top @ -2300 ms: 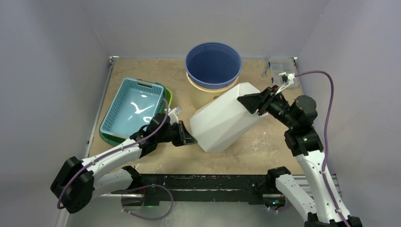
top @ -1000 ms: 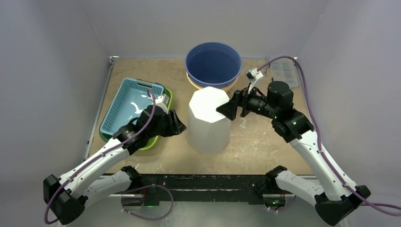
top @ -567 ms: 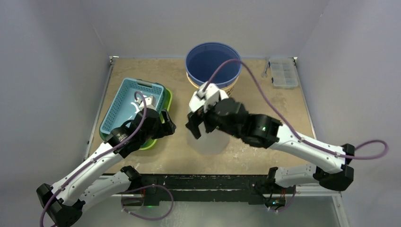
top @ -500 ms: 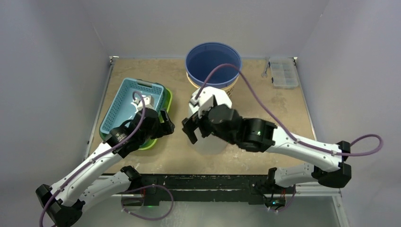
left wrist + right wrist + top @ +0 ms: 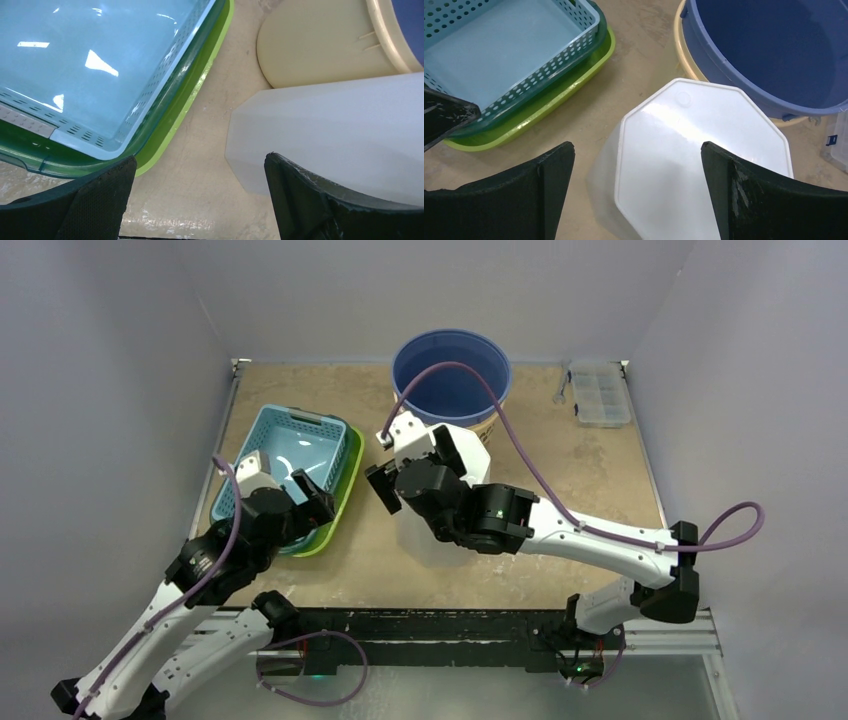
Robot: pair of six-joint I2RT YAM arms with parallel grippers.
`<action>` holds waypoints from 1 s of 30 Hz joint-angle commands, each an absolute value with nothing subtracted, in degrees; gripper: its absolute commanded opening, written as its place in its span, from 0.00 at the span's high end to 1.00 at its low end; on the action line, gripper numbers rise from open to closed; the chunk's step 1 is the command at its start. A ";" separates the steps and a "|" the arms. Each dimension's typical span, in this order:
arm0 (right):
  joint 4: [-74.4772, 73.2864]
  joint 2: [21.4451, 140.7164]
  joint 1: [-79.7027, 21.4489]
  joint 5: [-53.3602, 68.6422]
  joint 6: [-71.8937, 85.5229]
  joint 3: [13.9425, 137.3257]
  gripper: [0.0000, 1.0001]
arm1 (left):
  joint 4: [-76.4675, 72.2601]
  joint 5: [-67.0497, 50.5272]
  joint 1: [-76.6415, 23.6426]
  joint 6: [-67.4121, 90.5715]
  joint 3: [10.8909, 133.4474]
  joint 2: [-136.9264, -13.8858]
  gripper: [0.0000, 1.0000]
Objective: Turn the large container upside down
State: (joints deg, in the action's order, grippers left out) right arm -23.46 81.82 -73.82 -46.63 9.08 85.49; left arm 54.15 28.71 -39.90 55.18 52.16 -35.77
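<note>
The large container (image 5: pixel 704 150) is white and faceted. It stands on the table with its flat closed octagonal end up. My right arm covers most of it from above, leaving its lower side (image 5: pixel 428 548) showing. My right gripper (image 5: pixel 636 145) hovers open above the container's left edge, touching nothing; from above it sits at the container's upper left (image 5: pixel 385 480). My left gripper (image 5: pixel 200 157) is open over bare table, with the container's side (image 5: pixel 340 130) just to its right and apart from the fingers. From above the left gripper (image 5: pixel 310 498) is over the basket's near corner.
A light-blue basket (image 5: pixel 285 465) sits in a green tray (image 5: pixel 335 515) left of the container. A blue tub (image 5: pixel 452 375) on a cream bowl (image 5: pixel 320 45) stands close behind it. A clear organiser box (image 5: pixel 598 395) lies at the back right.
The container went from tilted between both grippers to standing closed end up. Both grippers opened; the left drew back toward the basket and the right arm swung left over the container.
</note>
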 commanded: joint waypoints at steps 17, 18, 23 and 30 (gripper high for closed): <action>-32.84 88.58 -70.13 -57.79 18.89 84.48 0.01 | 53.44 31.49 -39.99 57.58 49.18 -30.81 0.02; -34.67 88.50 -69.55 -58.55 20.61 83.83 0.01 | 53.44 31.19 -39.99 57.10 49.11 -31.17 0.02; -40.57 86.50 -66.54 -59.52 25.10 80.16 0.01 | 50.11 28.98 -39.99 50.55 47.82 -34.26 0.02; -37.37 75.17 -57.95 -55.04 23.55 71.18 0.01 | 39.01 19.88 -39.97 34.45 46.30 -41.36 0.02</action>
State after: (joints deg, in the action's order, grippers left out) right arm -30.41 79.11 -64.10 -60.62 18.74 77.58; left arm 48.42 25.78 -39.90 45.08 47.16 -38.44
